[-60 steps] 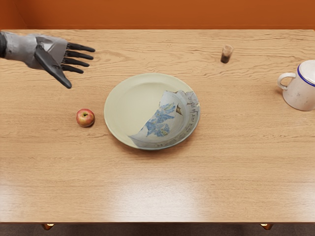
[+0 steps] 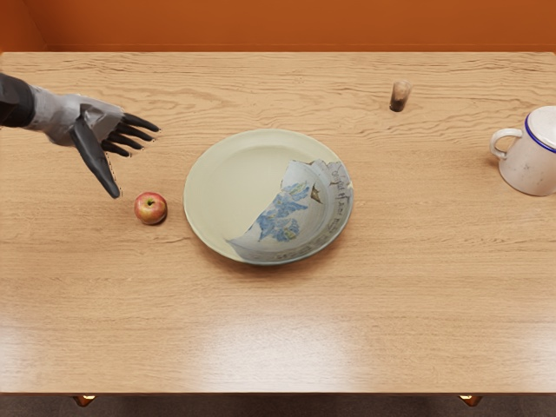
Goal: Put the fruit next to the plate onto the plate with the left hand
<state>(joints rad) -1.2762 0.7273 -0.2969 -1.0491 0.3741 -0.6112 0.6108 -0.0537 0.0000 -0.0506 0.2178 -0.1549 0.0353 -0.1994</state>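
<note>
Left hand [image 2: 102,130], fingers spread, hovers near the counter's [image 2: 287,330] left edge above a red apple [image 2: 150,208] lying just beside a plate [image 2: 234,182].

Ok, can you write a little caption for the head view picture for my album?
The left hand, fingers spread, hovers near a red apple lying beside the plate.

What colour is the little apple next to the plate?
The apple is red with a yellowish patch, seen in the head view.
</note>
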